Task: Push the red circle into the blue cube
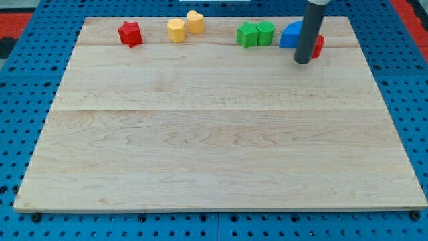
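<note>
Red circle [318,45] sits at upper right of the frame, mostly hidden behind the rod; only a red sliver shows on the rod's right side. Blue cube [291,35] is just left of it, also partly covered. They look touching or nearly so, but the rod blocks the contact line, so I can't confirm. Judgement: task close to done, maybe a final nudge leftward left. My tip [303,61] rests just below the pair, at their lower edge. No gripper on this rig, so nothing held. Further left along the worktop [214,134] top edge: two green blocks [255,33], two yellow blocks [185,27], red star [130,33].
</note>
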